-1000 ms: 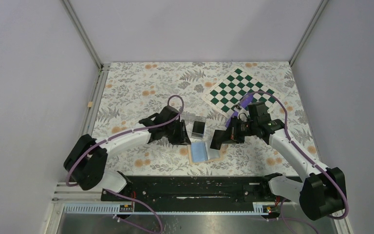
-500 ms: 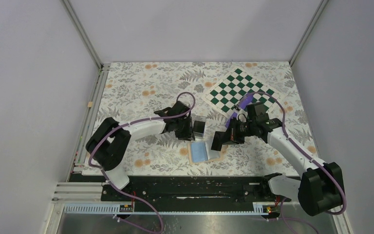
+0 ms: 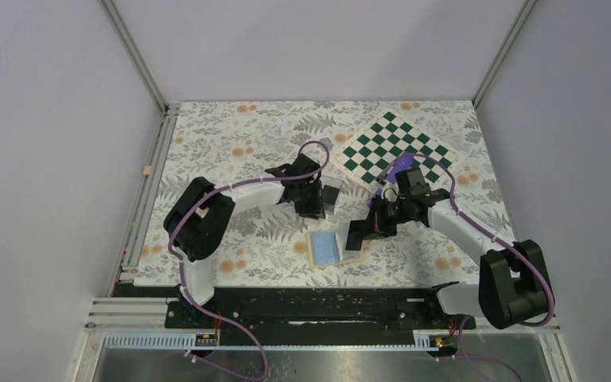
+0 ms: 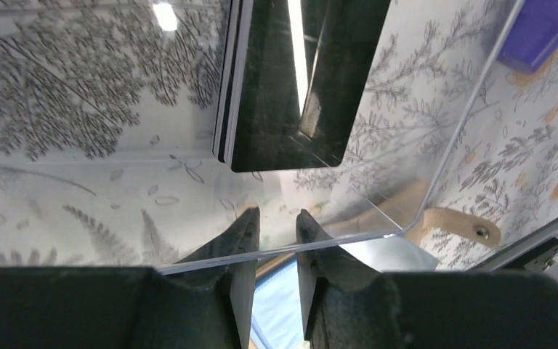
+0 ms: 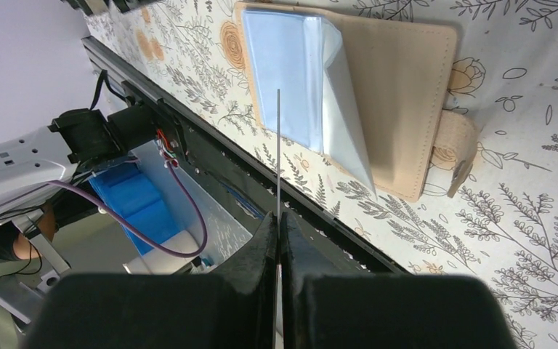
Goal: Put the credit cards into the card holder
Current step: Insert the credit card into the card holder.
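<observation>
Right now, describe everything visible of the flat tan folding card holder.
The flat tan folding card holder lies open on the floral tablecloth near the table's front edge. Its stitched tan cover looks like leather or fabric; a blue-grey glossy inner panel curls up at one edge, and a strap tab sticks out sideways. The right gripper holds a thin card edge-on over it; contact is unclear.

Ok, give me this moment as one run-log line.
left jaws open at clear box | right jaws shut on credit card, pointed at open card holder
</observation>
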Tool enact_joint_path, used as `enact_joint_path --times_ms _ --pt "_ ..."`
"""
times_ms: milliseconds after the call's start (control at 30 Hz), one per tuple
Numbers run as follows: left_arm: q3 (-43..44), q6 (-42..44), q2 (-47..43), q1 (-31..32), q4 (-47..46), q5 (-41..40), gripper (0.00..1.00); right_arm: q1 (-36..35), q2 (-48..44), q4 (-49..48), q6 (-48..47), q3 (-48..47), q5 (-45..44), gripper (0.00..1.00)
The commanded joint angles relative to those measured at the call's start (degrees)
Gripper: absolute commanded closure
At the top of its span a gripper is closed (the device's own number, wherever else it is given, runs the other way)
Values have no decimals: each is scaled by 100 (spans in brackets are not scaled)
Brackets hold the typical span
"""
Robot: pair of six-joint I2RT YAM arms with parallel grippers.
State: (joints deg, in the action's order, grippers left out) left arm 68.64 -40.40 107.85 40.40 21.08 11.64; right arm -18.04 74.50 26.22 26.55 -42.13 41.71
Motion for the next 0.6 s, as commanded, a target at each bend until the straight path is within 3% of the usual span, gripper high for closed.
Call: enact_joint_path --times_ms 0,267,567 --pt "458 81 199 -123 -113 76 74 20 170 -172 -211 -102 162 100" --pt "625 -100 372 -149 -551 525 65 -69 345 -501 -223 -111 119 100" --pt "-926 -398 -853 -167 -1032 547 60 -226 720 -869 -300 -85 166 100"
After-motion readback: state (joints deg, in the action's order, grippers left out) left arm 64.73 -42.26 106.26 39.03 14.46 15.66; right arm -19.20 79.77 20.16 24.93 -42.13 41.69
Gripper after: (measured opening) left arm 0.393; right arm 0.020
